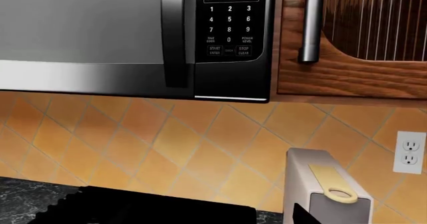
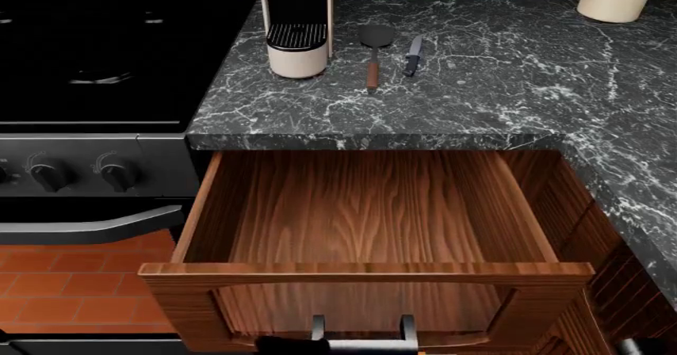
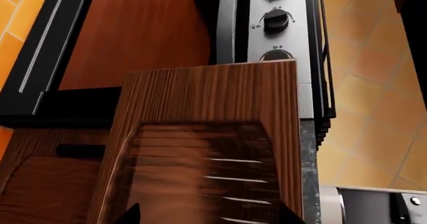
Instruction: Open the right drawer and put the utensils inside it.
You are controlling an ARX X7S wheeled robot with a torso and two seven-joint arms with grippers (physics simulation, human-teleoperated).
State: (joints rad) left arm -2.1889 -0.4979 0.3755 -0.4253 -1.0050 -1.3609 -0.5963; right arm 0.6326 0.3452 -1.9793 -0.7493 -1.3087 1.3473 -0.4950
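right drawer [image 2: 365, 212] pulled fully out, ready for loading | spatula [image 2: 373, 50], knife [image 2: 411, 55] wait on desk [image 2: 476, 93] | my hands: state unseen (cannot tell)

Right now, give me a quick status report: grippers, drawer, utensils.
Grippers: neither seen clearly. Wide reddish-brown wooden drawer open, empty. Wooden-handled dark spatula and silver-bladed knife on black marble counter. Nothing blocking.
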